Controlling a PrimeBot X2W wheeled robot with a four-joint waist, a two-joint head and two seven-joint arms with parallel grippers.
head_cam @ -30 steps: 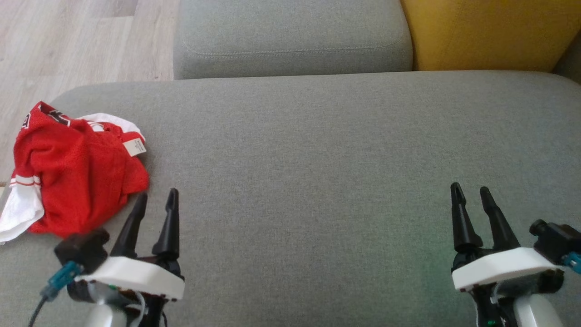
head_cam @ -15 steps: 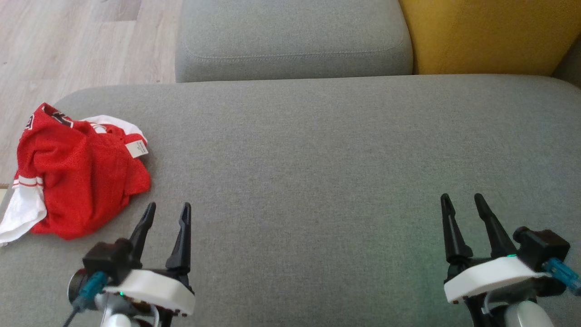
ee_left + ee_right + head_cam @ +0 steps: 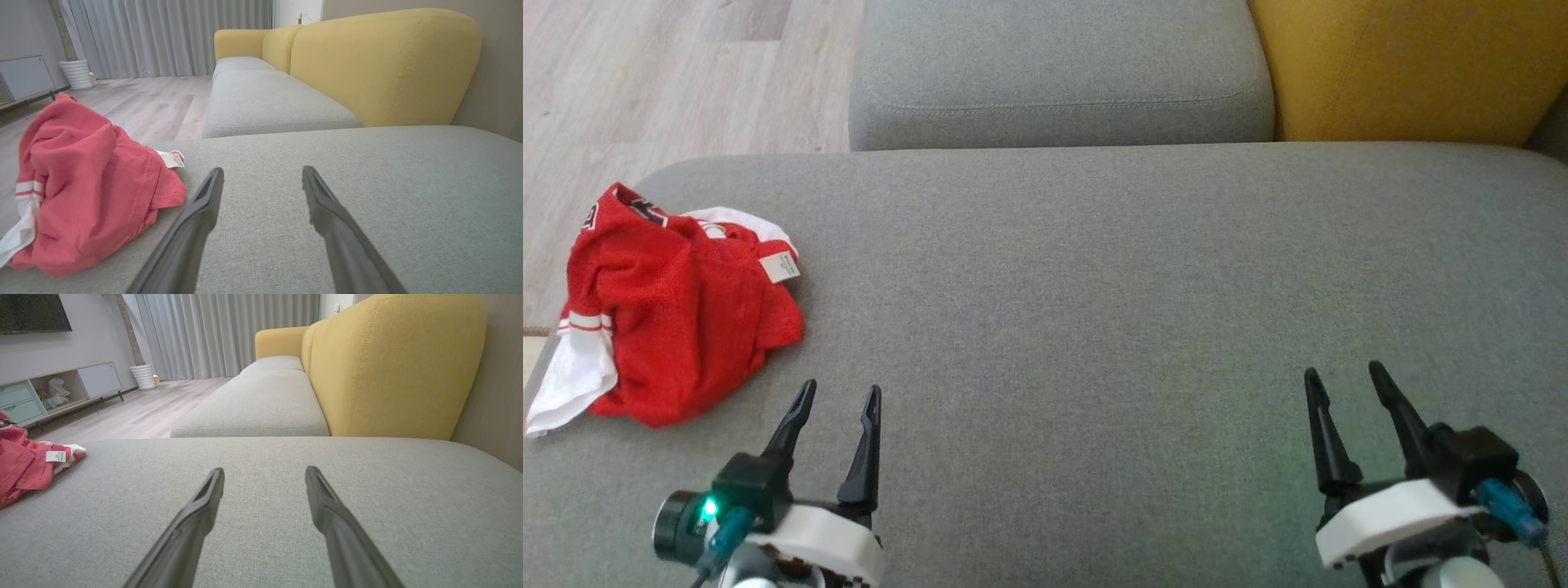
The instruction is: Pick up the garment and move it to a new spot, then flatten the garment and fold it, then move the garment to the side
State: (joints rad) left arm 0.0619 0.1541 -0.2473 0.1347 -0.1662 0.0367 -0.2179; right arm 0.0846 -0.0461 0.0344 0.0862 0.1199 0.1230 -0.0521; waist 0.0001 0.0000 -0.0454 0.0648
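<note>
Both tools stand wide open and empty: the left tool (image 3: 841, 388) just near-right of the garment (image 3: 678, 318), the right tool (image 3: 1343, 370) well apart at the right. The garment, a red mesh jersey, lies crumpled at the left edge of the grey seat cushion (image 3: 1094, 286), its white part (image 3: 572, 384) at the rim above the floor (image 3: 645, 82). A leftward nudge from the left tool could push it overboard. Pinching the heap blindly may catch several layers, so it lifts as a bundle and resists flattening.

The left gripper (image 3: 262, 171) gapes wide and empty over the grey cushion (image 3: 388, 175). A crumpled red garment (image 3: 86, 192) lies just beside it, seemingly not touching.
</note>
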